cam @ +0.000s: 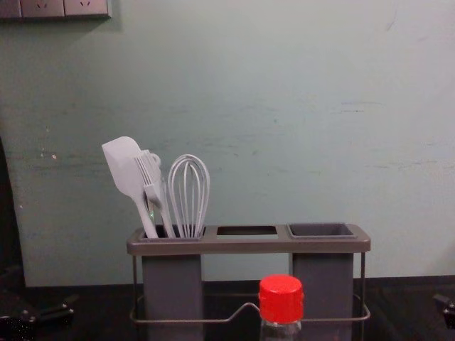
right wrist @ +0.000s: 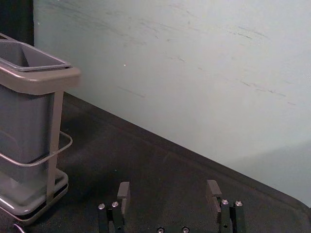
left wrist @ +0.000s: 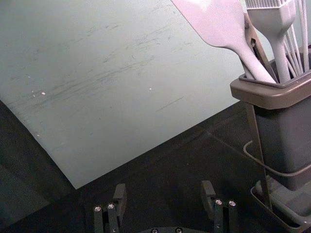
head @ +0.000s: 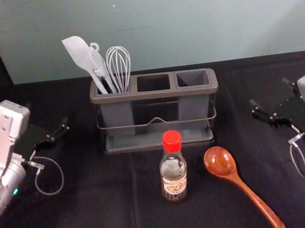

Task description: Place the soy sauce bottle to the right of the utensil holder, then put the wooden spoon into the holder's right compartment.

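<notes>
Head view, soy sauce bottle (head: pixel 173 176): one, upright on the bench (head: pixel 101 216), in front of the utensil holder (head: pixel 155 93); red cap (head: pixel 172 140) uppermost.
Wooden spoon (head: pixel 220 162): one, lying to the bottle's right, bowl toward the holder, handle slanting nearer and rightward.
Right compartment (head: pixel 193 78): vacant, open-topped.
Right gripper (right wrist: pixel 168 188): at the head view's right side, fingers spread, pinching nothing.
Left gripper (left wrist: pixel 164 189): at the left side, fingers spread, idle.
Step in hand, judged: fetching the bottle, best suited to the right arm.
Bottle grasp: level approach, fingers astride the glass body below the cap, squeezed evenly.
Spoon hazard: it lies on the right-hand approach; pass above its bowl.
Bottle placement: lift upright, swing wide of the holder's right end, seat the base flat, then release.
</notes>
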Available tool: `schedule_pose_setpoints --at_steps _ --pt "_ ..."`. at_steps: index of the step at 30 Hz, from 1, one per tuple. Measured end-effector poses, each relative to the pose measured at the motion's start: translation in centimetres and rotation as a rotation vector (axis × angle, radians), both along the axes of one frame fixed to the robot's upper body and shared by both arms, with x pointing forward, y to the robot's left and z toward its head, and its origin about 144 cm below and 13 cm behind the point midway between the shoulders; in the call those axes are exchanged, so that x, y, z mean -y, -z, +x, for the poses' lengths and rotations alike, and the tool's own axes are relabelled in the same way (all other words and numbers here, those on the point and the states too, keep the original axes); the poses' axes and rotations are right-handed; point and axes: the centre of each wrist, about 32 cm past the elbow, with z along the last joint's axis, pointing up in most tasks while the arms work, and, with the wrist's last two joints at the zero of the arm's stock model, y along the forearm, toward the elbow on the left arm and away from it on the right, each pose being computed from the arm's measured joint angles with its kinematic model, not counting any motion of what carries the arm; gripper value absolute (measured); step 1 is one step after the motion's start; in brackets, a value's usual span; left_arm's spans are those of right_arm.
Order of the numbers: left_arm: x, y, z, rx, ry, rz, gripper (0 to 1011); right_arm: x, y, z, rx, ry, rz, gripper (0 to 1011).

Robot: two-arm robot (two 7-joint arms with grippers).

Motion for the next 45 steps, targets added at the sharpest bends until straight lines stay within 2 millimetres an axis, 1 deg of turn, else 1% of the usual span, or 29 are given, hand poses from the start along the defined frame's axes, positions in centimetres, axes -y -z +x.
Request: schedule_pose_setpoints --at_steps 45 --pt "0.00 0.00 0.00 0.000 0.000 0.000 1005 0.00 0.00 0.00 0.000 0.000 0.000 1003"
